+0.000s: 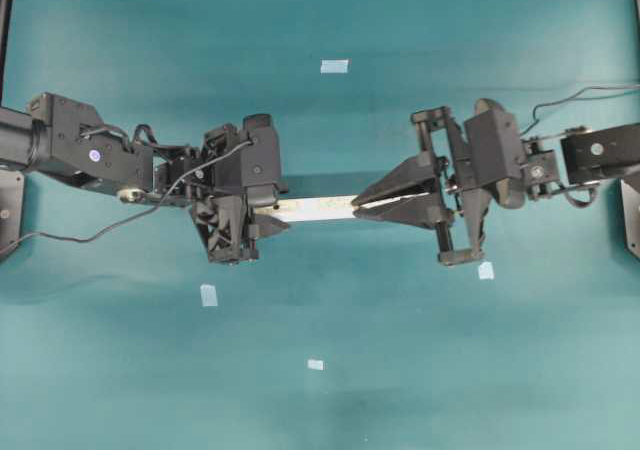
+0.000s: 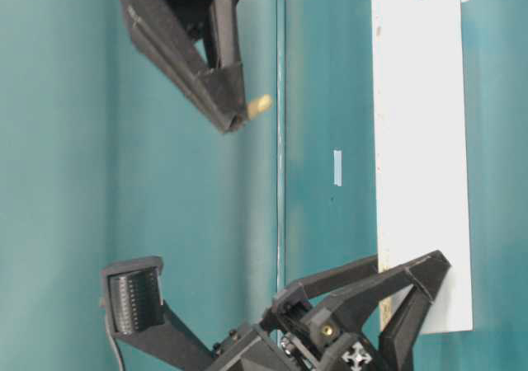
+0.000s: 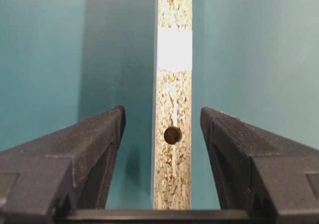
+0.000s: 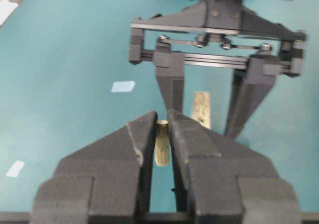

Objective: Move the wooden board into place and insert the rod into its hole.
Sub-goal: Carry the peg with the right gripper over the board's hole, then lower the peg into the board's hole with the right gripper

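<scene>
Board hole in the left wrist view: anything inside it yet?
Nothing visible: the hole in the wooden board looks dark and open, its depth hidden. The rod sits in the right gripper.

Teal counter (image 1: pixel 420 370) beneath both arms. Four pale-blue tape squares lie flat on it, well apart: far (image 1: pixel 334 66), near-left (image 1: pixel 208 294), near-centre (image 1: pixel 315 364), right (image 1: pixel 485 270).

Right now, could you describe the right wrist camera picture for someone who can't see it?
The right gripper pinches a small cream rod between its black fingers, over a teal table. Just beyond, the left gripper straddles the end of a wooden board, and pale tape squares lie on the cloth.
</scene>
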Motion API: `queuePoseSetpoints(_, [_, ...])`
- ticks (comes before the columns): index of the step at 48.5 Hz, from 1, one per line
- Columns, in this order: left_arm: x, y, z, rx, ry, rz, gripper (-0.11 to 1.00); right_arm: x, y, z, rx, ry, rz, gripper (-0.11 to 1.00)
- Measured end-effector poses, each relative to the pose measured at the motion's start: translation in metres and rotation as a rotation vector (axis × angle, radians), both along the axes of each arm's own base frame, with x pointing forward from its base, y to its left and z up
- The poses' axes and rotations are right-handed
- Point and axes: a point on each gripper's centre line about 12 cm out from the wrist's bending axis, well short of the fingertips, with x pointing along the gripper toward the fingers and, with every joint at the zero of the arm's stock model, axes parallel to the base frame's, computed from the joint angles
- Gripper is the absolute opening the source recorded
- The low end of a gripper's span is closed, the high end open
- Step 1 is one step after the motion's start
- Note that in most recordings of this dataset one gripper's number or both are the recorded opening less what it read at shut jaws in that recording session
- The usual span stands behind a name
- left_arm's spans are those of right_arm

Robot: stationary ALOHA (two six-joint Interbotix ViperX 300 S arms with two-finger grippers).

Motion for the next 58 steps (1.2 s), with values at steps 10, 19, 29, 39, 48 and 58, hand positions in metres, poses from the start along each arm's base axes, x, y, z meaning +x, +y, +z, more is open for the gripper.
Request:
queuePoseSetpoints(10, [0.000, 0.000, -0.001, 0.000, 0.002, 0.000, 0.61, -0.024, -0.009, -0.011, 0.009, -0.059, -0.094, 0.11])
queuePoseSetpoints(19, [0.002, 0.000, -0.002, 0.001, 0.005, -0.001, 0.61, -0.037, -0.013, -0.016, 0.007, -0.095, -0.137, 0.11])
queuePoseSetpoints(29, [0.004, 0.000, -0.005, 0.001, 0.012, -0.001, 0.53, -0.046, -0.013, -0.026, 0.008, -0.075, -0.141, 0.11])
queuePoseSetpoints(39, [0.003, -0.001, -0.006, 0.000, 0.020, -0.005, 0.21, -0.051, -0.013, -0.035, 0.003, -0.062, -0.144, 0.11])
queuePoseSetpoints(48, [0.003, -0.001, -0.006, -0.001, 0.031, -0.005, 0.21, -0.051, -0.014, -0.044, -0.013, -0.050, -0.144, 0.11])
queuePoseSetpoints(58, [0.004, -0.001, -0.005, -0.004, 0.044, -0.004, 0.21, -0.049, -0.015, -0.057, -0.008, -0.040, -0.146, 0.11])
